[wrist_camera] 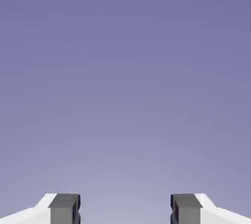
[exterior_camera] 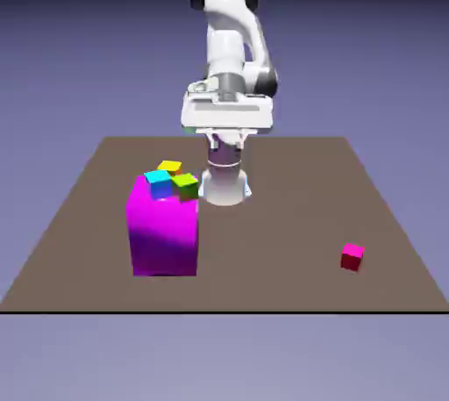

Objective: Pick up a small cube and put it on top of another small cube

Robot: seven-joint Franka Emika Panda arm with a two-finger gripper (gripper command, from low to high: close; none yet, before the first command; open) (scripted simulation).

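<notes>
Cube [exterior_camera: 352, 257] is sitting alone on the brown table [exterior_camera: 281, 232], toward the exterior view's right and near the front edge, well apart from the other blocks. Its top is showing bright magenta-pink; its sides are reading crimson-red, the front one going quite dark. Shape is looking plain and boxy, edges crisp, no marks showing at this size. It's lying flat on its base, turned slightly off the table's front edge, with the top face catching most of the light. It's looking tiny next to the large magenta block [exterior_camera: 165, 237], which is standing over on the exterior view's left. Cyan cube [exterior_camera: 159, 184] and green cube [exterior_camera: 186, 187] are showing at that block's top, close together, with yellow cube [exterior_camera: 170, 167] showing just behind them. Can't tell what yellow is resting on.

Gripper [exterior_camera: 226, 144] is hanging above the table near the arm's base, fingers standing wide apart, holding nothing. Hand view is showing both grey fingertips [wrist_camera: 63, 209] with only blue-violet backdrop [wrist_camera: 125, 95] filling the space between and beyond.
</notes>
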